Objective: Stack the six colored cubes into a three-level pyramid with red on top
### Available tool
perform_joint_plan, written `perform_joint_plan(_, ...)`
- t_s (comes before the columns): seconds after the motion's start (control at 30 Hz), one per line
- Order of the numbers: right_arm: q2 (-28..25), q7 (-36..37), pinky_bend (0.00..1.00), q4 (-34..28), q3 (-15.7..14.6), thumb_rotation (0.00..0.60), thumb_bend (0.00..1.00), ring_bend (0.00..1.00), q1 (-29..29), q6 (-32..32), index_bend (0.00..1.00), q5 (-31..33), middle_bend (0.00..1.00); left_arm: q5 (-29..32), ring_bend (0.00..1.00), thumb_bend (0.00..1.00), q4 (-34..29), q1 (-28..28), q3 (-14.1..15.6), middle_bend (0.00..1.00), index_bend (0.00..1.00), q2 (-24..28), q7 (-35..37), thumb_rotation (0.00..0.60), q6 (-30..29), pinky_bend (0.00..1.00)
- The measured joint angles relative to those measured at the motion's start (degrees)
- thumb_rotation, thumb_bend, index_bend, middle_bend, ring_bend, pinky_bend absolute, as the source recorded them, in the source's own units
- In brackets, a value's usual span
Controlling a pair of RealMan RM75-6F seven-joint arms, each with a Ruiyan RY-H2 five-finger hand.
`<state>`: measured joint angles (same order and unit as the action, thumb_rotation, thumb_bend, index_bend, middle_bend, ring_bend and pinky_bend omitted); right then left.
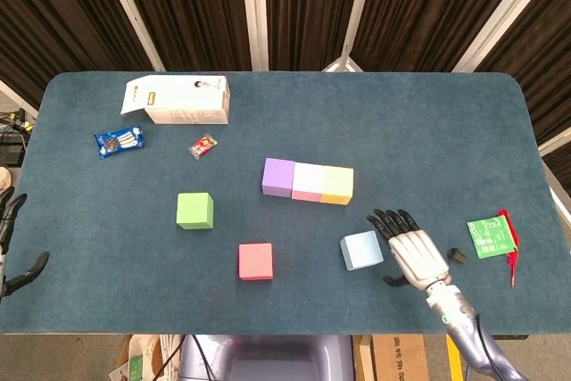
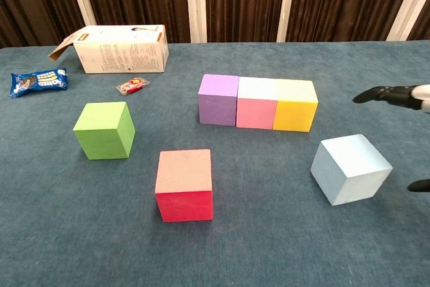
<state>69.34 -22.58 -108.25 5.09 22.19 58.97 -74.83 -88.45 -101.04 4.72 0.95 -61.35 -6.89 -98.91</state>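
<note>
Right hand [image 1: 416, 254] is hovering near the front edge of the table [image 1: 428, 131], just beside the light blue cube [image 1: 361, 250] on its right; fingers are spread apart and holding nothing. In the chest view only the dark fingertips [image 2: 376, 93] are showing at the right border, above and behind the light blue cube [image 2: 351, 168]. Left hand [image 1: 11, 247] is sitting at the front-left corner, barely inside the head view; a few fingers are showing apart and nothing is visible in them. Purple cube [image 1: 278, 177], pink cube [image 1: 308, 182] and yellow cube [image 1: 337, 186] are lying in a touching row about mid-table, purple toward the left edge. Green cube [image 1: 194, 211] is standing alone toward the left edge, well apart from the row. Red cube [image 1: 255, 261] is resting nearer the front edge, between green and light blue, touching neither. No cube is sitting on another. A white carton [image 1: 178, 100] is lying near the back-left corner, with a blue snack packet [image 1: 119, 141] and a small red wrapper [image 1: 202, 145] in front of it. A green card [image 1: 492, 237] is lying by the right edge, a small dark object [image 1: 457, 256] just beside it.
</note>
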Motion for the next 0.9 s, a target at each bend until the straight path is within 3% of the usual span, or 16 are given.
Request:
perform_joint_plan(0.47,5.69,-6.99,0.0,0.38,2.17,0.6,0.13,0.04,6.44,-2.79,0.15,9.83,0.22,0.95,0.0,0.33,-0.12,-0.27,-1.49,0.0,0.06,-1.97,-3.56,0.6,3.03,0.0)
perform_joint_plan(0.9,6.97,-7.4,0.0,2.4,1.8,0.6,0.15,0.08,8.69,-2.06,0.26,12.71,0.26,2.05,0.0,0.33,-0.55,-0.8,-2.68,0.0,0.07,-2.37,-4.07,0.6,4.28,0.0)
